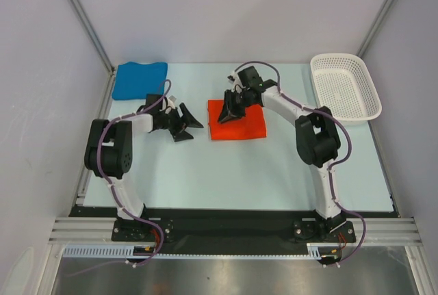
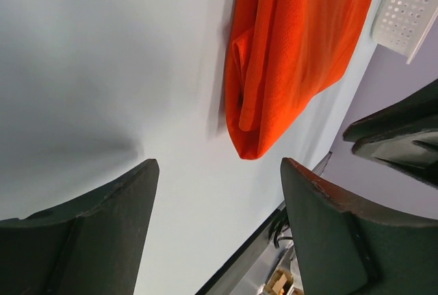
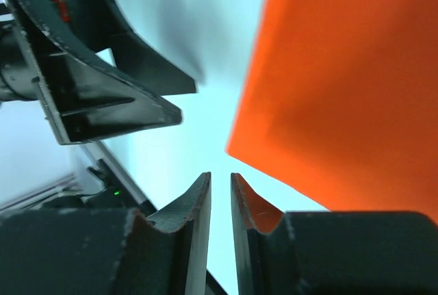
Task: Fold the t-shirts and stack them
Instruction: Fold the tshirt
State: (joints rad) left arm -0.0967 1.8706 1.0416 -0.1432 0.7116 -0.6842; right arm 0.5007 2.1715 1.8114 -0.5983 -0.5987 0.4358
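The folded orange-red t-shirt (image 1: 239, 125) lies flat at the middle of the surface (image 1: 205, 178), the folded blue t-shirt (image 1: 139, 79) well apart at the far left corner, a white basket (image 1: 345, 86) at far right. The left hand (image 1: 189, 126), fingers spread wide and empty, sits just left of the orange-red t-shirt. The right hand (image 1: 226, 113), over its left edge, has fingers nearly pressed together, gripping nothing.

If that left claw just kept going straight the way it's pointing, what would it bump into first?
Probably the folded orange-red shirt: the left gripper, open, aims at its near edge across bare table. Its height is unclear.
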